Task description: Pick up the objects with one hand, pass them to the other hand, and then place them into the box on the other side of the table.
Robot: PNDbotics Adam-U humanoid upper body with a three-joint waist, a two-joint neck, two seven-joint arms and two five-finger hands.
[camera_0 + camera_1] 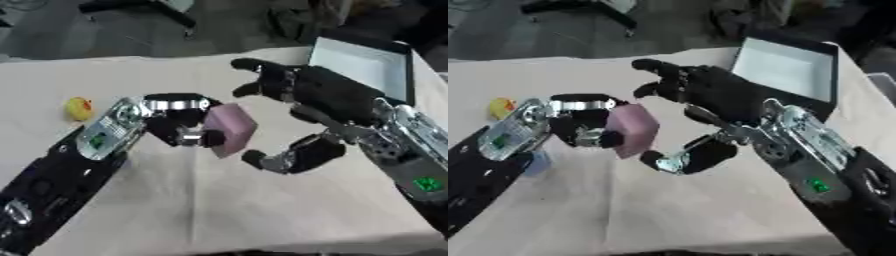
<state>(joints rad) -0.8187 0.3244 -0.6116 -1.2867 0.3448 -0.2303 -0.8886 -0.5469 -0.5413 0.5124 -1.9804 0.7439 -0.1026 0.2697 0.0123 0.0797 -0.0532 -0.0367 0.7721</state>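
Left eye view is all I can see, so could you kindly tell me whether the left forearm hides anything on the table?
Observer: Yes. The right eye view shows a small pale blue thing peeping out at the edge of the left forearm. I cannot tell what it is.
Operator: Thank you. Where does it lie relative to the little yellow duck toy?
Observer: It lies nearer to the robot than the duck and apart from it, on the beige cloth-covered table. The forearm partly covers it.
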